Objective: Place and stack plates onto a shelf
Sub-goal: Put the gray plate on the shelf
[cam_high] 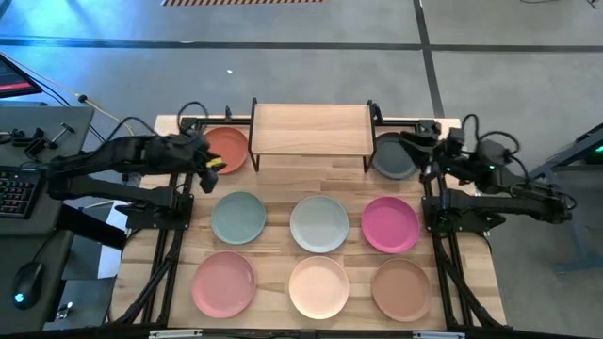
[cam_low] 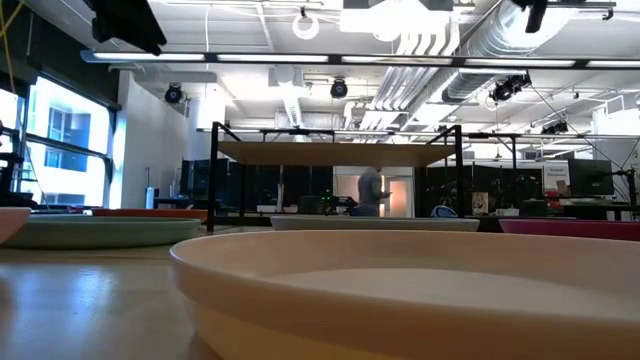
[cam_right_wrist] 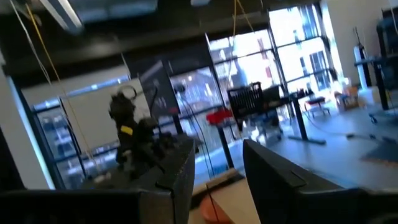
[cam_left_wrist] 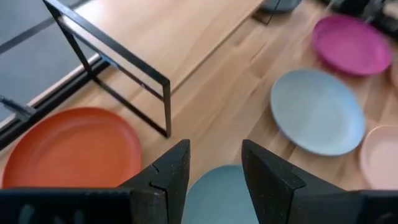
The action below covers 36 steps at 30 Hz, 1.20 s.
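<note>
The worktop spread widest beneath me, pale planks carrying everything. At its far edge stood the shelf — a light wooden top on thin black legs, nothing on it yet. Around it lay the plates, eight in all. The orange plate sat just beside the shelf's left end and the dark grey plate just beside its right end. In the middle row were the sage green plate, the pale mint plate and the magenta plate; nearest the front edge lay the pink plate, the cream plate and the tan-brown plate. All were round, shallow, matte and alike in size, each lying flat and apart from its neighbours.

I judged them stiff and light, with a dull finish that should not slip much. The low upturned rim looked like the only place to pinch, one finger over the lip and one under, since the flat faces gave nothing to grip. Stacked, I expected them to nest, so each would need setting down level.

My left hand hung above the near edge of the orange plate, fingers spread wide and holding nothing. My right hand hovered over the dark grey plate, raised and tilted toward the room, likewise open and empty.
</note>
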Each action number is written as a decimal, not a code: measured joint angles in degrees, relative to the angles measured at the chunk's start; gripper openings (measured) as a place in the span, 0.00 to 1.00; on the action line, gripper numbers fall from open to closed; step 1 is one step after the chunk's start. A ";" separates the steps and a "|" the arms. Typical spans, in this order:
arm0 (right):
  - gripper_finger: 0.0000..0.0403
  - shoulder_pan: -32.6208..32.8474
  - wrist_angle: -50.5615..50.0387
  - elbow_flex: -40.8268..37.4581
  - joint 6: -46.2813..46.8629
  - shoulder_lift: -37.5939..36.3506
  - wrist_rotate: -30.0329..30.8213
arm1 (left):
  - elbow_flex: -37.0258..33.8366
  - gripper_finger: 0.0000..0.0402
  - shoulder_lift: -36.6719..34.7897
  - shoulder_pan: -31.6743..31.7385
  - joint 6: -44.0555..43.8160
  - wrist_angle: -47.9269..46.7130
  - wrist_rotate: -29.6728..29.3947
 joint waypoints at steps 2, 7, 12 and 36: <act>0.32 0.00 -0.78 -0.02 -0.01 1.96 0.00 | 0.00 0.33 1.91 0.00 -0.02 -0.14 -0.02; 0.32 0.00 -3.84 -0.04 0.48 5.49 0.00 | -0.44 0.33 6.70 0.00 -0.10 0.00 0.09; 0.32 0.00 -5.52 -0.09 3.70 8.20 0.00 | -4.73 0.33 9.97 -0.02 -1.20 -0.19 0.26; 0.32 0.00 -5.61 -0.11 3.91 10.25 -0.02 | -23.76 0.33 11.21 -0.02 -3.95 6.51 7.28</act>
